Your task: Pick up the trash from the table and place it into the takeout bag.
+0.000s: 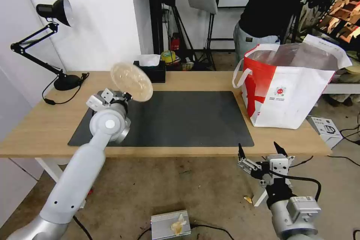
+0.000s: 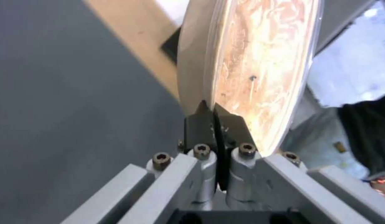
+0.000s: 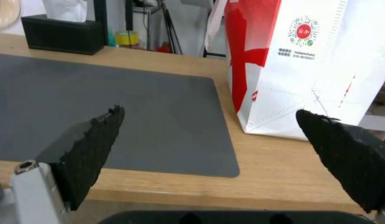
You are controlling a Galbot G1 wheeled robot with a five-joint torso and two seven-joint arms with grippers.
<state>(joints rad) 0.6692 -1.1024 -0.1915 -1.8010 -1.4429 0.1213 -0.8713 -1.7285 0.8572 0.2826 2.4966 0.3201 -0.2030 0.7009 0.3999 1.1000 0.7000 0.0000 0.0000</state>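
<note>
At upper left of the head view, the shallow bowl (image 1: 131, 81) is beige, mottled pale under its clear lid. The mat (image 1: 180, 120) is plain dark grey on light wood table (image 1: 37, 120). At right, the takeout bag (image 1: 285, 93) is white with red panel, small red logo, silver lining.

Open air above the dark grey mat (image 1: 180, 120), bare but for my left arm reaching over its left part. Beyond it, along the far edge of the desk (image 1: 37, 120), a black tissue box (image 1: 150, 70), and a black desk lamp (image 1: 56, 11) reaching up at the far left corner. At the right end, the takeout bag (image 1: 288, 90) standing tall, mouth open upward, just beside the mat. Free space below the desk's near edge, where the right gripper (image 1: 259, 149) hangs with fingers spread.
</note>
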